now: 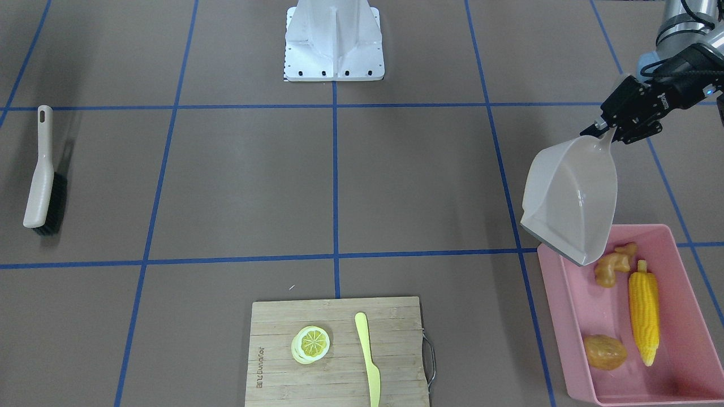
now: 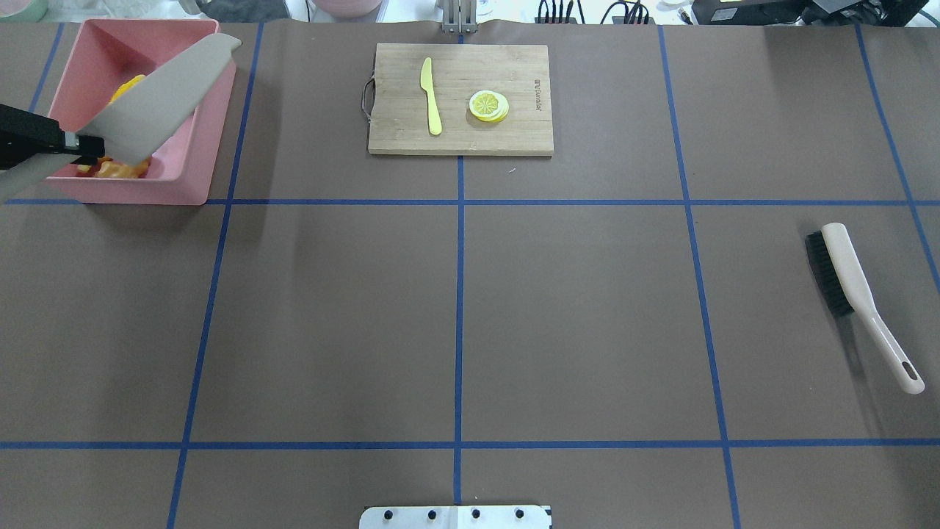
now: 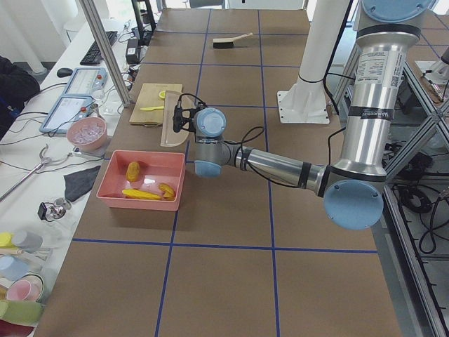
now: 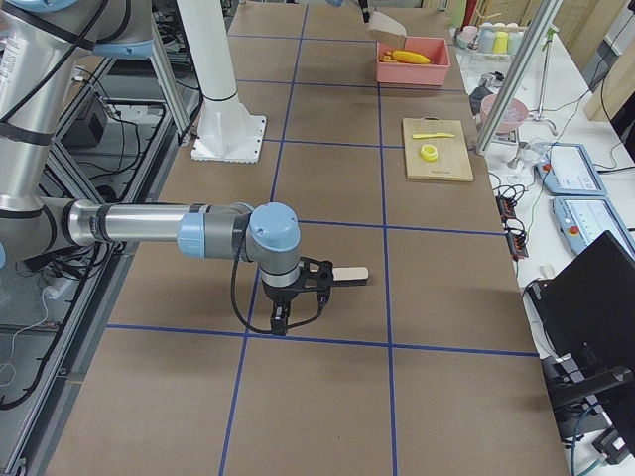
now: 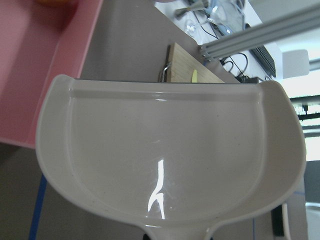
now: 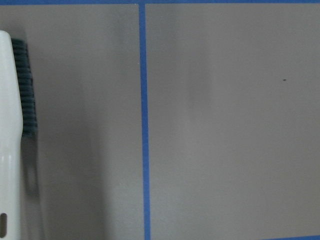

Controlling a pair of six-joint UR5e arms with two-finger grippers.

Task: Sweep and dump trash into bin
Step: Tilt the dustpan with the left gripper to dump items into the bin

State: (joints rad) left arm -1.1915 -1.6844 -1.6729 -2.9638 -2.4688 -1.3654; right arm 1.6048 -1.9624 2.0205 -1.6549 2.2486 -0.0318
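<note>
Brown table [image 1: 226,186]: dump step, seemingly done. My left gripper [image 1: 608,131] clamps the empty dustpan [image 1: 571,198], tilted over the bin [image 1: 563,316]; corn [image 1: 643,308], potato [image 1: 605,351] and ginger [image 1: 613,265] lie inside. Next: level it, then withdraw. Right gripper [image 4: 279,325]: grip cannot be told.

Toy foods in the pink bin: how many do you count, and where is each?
3. The ginger root at the bin's robot-side end, the corn cob in the middle, the potato near the far end. None seems hidden by the dustpan.
</note>
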